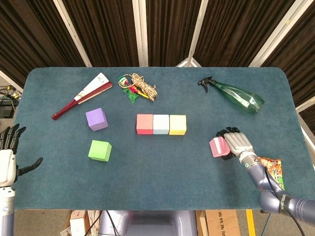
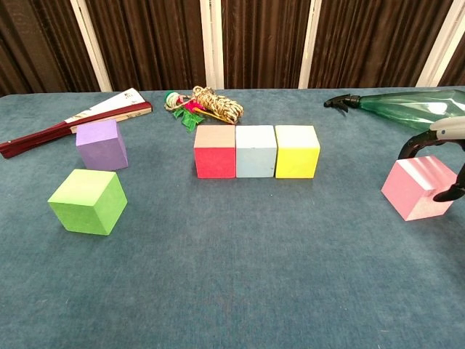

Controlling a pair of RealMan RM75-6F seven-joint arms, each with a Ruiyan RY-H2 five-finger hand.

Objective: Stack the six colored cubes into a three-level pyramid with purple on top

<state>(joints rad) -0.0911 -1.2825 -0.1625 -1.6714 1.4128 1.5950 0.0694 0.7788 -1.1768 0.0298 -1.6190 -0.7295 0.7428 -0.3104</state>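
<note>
Right hand (image 1: 235, 141) reaches around a pink cube (image 1: 217, 146) beside the red (image 1: 144, 124), blue (image 1: 161, 124) and yellow (image 1: 177, 124) row; left hand (image 1: 9, 147) hangs released, fingers spread.

Robot manipulation lab or staged test bench, not a home. Marked by a teal felt-covered table (image 1: 157, 187) ringed by dark pleated curtains (image 1: 167, 29) on pale framing well beyond the right hand (image 1: 236, 143). Unrelated props set out as test items: coloured foam cubes (image 2: 256, 151) left of that hand, a green spray bottle (image 1: 236, 97) just beyond it, a folded fan (image 1: 81, 96) and a rope bundle (image 1: 140, 87) far to its left. Loose cables (image 1: 7, 96) off the table edge beyond the left hand (image 1: 7, 157).
</note>
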